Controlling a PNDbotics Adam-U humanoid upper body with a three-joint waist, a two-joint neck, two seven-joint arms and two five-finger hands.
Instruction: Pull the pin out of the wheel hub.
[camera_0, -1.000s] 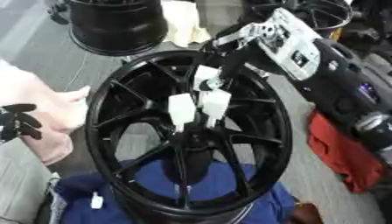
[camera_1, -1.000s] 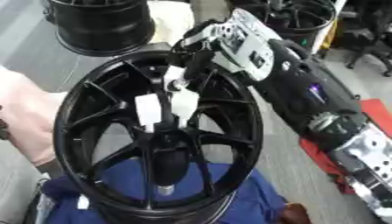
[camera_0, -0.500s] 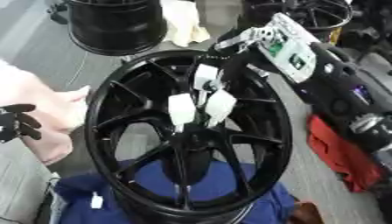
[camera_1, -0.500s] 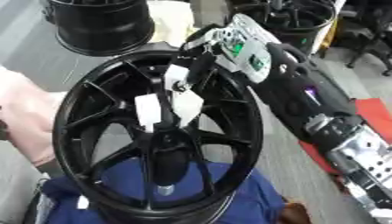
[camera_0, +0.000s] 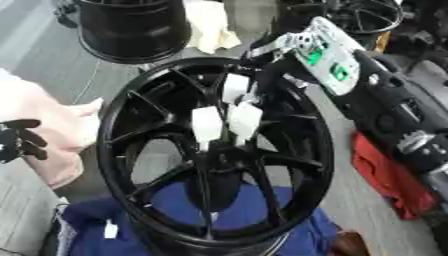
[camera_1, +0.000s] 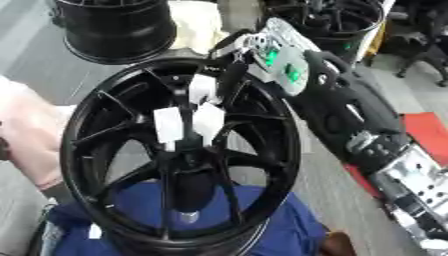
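Observation:
A black wheel hub (camera_0: 122, 165) stands tilted on a blue cloth, its spokes facing me. Three white pieces sit on the spokes near the centre: one high (camera_0: 234, 87) and two lower (camera_0: 207, 125), (camera_0: 245, 119). I cannot make out which of them is the pin. My right hand (camera_0: 319, 52), silver with a green board, comes in from the right over the upper rim and reaches toward the high white piece. My left hand (camera_0: 17, 140) shows at the left edge, black, relaxed and apart from the wheel.
A pink cloth lies by the rim's left side. Another black wheel (camera_0: 131, 30) stands at the back left, with more wheels (camera_0: 350, 15) at the back right. The blue cloth (camera_0: 289, 230) lies underneath and a red thing (camera_0: 389, 180) at the right.
My right hand has turned a little at the upper rim, showing more of its green board. The wheel and the white pieces have stayed put.

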